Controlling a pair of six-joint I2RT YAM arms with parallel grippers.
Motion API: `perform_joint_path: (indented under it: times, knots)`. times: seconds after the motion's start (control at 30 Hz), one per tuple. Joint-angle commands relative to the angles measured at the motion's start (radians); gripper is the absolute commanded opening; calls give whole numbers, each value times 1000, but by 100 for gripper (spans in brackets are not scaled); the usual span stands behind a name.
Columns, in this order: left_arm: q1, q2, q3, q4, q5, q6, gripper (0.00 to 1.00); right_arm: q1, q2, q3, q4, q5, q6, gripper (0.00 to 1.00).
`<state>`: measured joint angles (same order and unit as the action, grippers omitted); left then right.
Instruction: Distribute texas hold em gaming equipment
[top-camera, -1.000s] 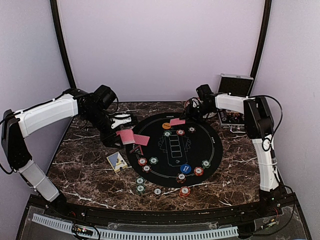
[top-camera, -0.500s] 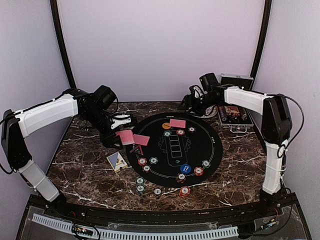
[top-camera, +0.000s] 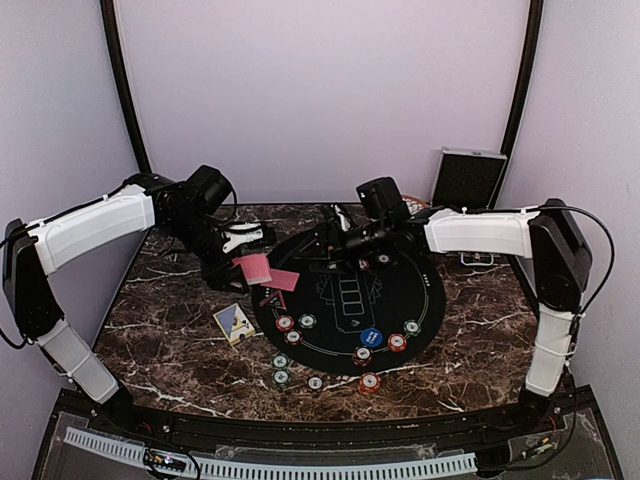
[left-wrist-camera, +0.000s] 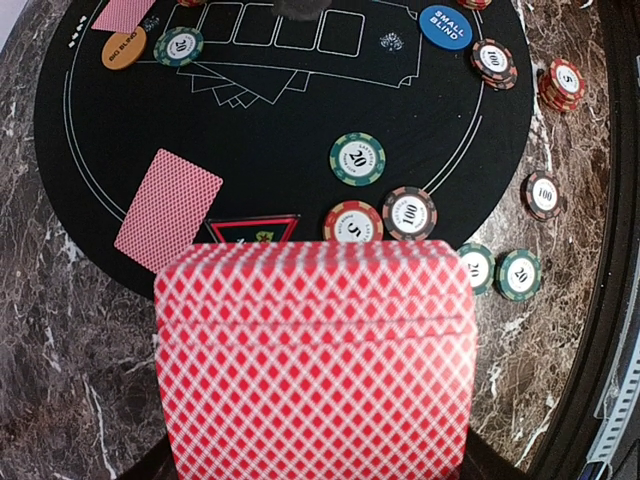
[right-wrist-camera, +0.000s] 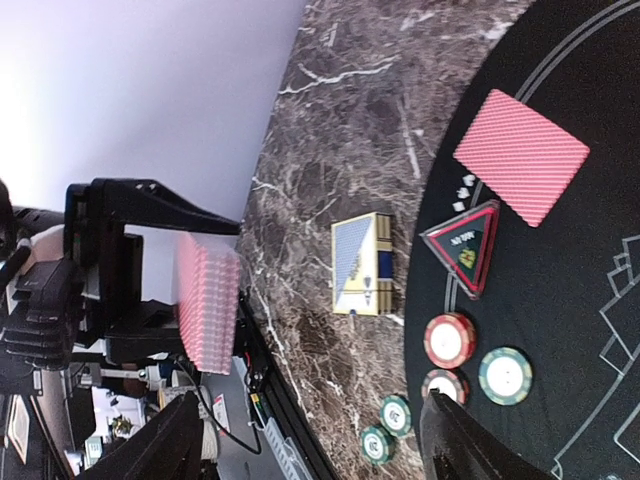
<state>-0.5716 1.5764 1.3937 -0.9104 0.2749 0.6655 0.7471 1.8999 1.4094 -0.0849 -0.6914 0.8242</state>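
deck (left-wrist-camera: 315, 360) blurred, cut off below

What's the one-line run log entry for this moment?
left hand: shut on card deck | right hand: open, empty, over black mat

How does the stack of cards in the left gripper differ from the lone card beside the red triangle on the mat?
The stack is many cards thick; the lone card is one thin sheet. The stack is clamped in the left gripper, off the table; the lone card lies flat and untouched on the black mat, near its edge. Both show the same pink-red diamond-patterned back.
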Motion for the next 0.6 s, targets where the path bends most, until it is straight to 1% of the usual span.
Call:
perform_joint_path:
  times: [0.0, 0.1, 0.2, 0.3, 0.4, 0.57]
  knots:
    - [-1, -14, 39, 7, 30, -6, 0, 42, 38, 23, 172, -65, 98, 76]
    - [-1, -13, 42, 5, 32, -3, 0, 65, 60, 35, 223, -75, 132, 76]
    - [-2, -11, 44, 5, 34, -3, 0, 84, 89, 67, 210, -72, 133, 76]
    - [-2, -4, 54, 0, 43, -7, 0, 98, 118, 83, 240, -82, 159, 76]
    - [-2, -1, 56, 1, 47, -8, 0, 108, 136, 94, 292, -104, 195, 77]
    - [-2, -1, 53, 8, 56, -11, 0, 116, 167, 119, 330, -129, 230, 78]
